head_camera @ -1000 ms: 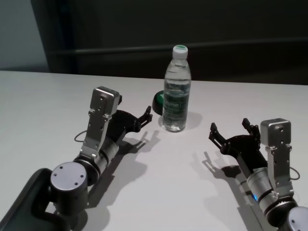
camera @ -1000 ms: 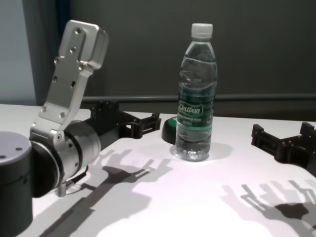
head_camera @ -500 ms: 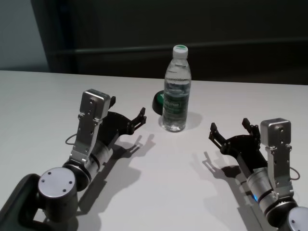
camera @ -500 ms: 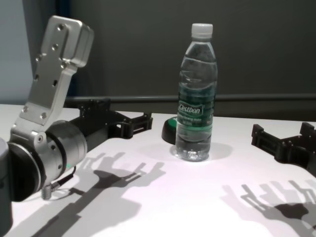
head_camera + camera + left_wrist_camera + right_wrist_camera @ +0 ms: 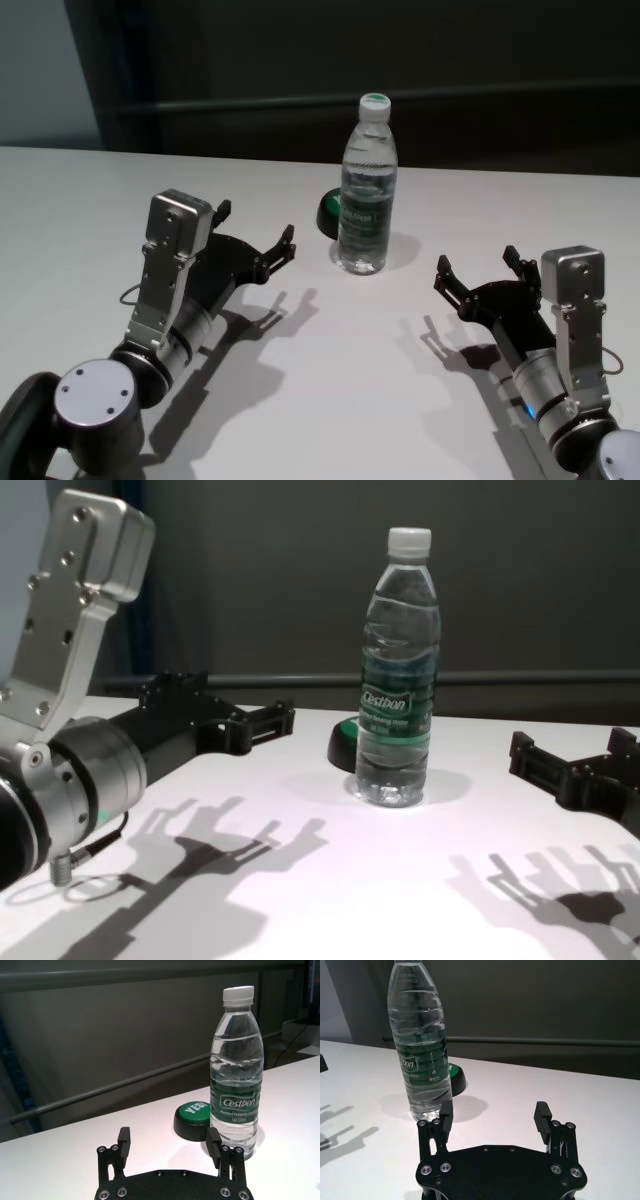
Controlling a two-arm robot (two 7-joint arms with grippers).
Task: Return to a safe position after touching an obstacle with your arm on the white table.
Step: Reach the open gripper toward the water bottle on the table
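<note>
The obstacle, a clear water bottle [image 5: 367,190] with a white cap and green label, stands upright on the white table [image 5: 350,390] at centre back. My left gripper [image 5: 255,224] is open and empty, hovering low to the left of the bottle with a clear gap between them. In the left wrist view the bottle [image 5: 236,1075] rises just beyond one of the left gripper's [image 5: 169,1137] fingers. Right of the bottle and nearer to me, my right gripper [image 5: 476,260] hangs open with nothing in it. The right wrist view shows the bottle [image 5: 422,1050] ahead of that gripper [image 5: 494,1110].
A low black-and-green dome button [image 5: 327,208] sits on the table right behind the bottle, on its left. The table's far edge meets a dark wall with a horizontal rail [image 5: 520,678]. Both arms cast shadows on the tabletop.
My left arm has drawn back to the left and towards me, widening the gap to the bottle. The bottle stays upright in place. The right arm has not moved.
</note>
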